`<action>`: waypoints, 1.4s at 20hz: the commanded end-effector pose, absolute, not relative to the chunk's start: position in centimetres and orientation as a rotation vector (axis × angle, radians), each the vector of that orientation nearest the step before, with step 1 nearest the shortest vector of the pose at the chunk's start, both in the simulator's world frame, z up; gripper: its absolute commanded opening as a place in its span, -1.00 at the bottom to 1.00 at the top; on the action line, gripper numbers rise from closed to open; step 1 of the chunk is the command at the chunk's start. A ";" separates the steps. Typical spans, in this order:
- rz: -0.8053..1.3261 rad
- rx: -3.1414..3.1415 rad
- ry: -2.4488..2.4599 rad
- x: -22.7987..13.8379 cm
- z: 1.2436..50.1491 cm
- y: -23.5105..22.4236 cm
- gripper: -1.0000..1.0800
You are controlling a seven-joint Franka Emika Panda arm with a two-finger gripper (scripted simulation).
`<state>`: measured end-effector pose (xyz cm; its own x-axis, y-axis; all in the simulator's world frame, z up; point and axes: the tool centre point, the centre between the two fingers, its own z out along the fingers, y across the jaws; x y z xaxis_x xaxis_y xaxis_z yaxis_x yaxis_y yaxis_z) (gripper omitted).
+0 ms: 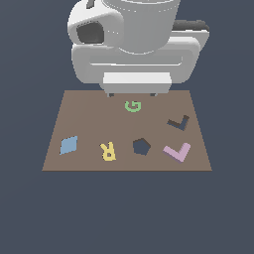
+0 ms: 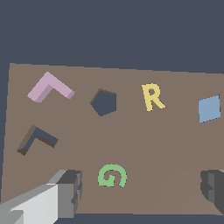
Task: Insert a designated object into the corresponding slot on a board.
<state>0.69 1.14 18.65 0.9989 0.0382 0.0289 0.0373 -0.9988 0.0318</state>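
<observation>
Nearest the wrist camera we see the gripper (image 2: pixel 142 188), its two dark fingertips (image 2: pixel 70 188) spread wide apart with nothing between them, hanging above the brown board (image 2: pixel 131 144). We take the green letter G (image 2: pixel 112 176) as our landmark: it lies flat on the board, in the gap between the fingertips in the wrist view, and in the exterior view it sits just below the big white arm body (image 1: pixel 134 44). Beyond the G from the gripper we find the dark pentagon-shaped hole (image 2: pixel 103 102), and beside that hole the yellow letter R (image 2: pixel 152 97), with a blue diamond tile (image 2: pixel 209 109) farther out past the R. On the other side of the pentagon hole from the R lies the pale pink L-shaped block (image 2: pixel 49 88), flat on the board and well apart from the gripper. The dark L-shaped slot (image 2: pixel 36 139) is near the pink block, between it and the G's row, and holds nothing. The board rests on a plain dark bench (image 1: pixel 124 213).
</observation>
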 end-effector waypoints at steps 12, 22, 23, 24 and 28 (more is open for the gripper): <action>0.042 3.112 -0.034 1.0 17.4 2.6 0.92; 0.030 3.106 -0.289 2.2 13.9 6.4 0.92; 0.029 3.104 -0.324 2.4 13.4 6.9 0.92; 0.027 3.101 -0.360 2.7 12.9 7.4 0.92; 0.020 3.084 -0.510 3.9 10.9 9.5 0.92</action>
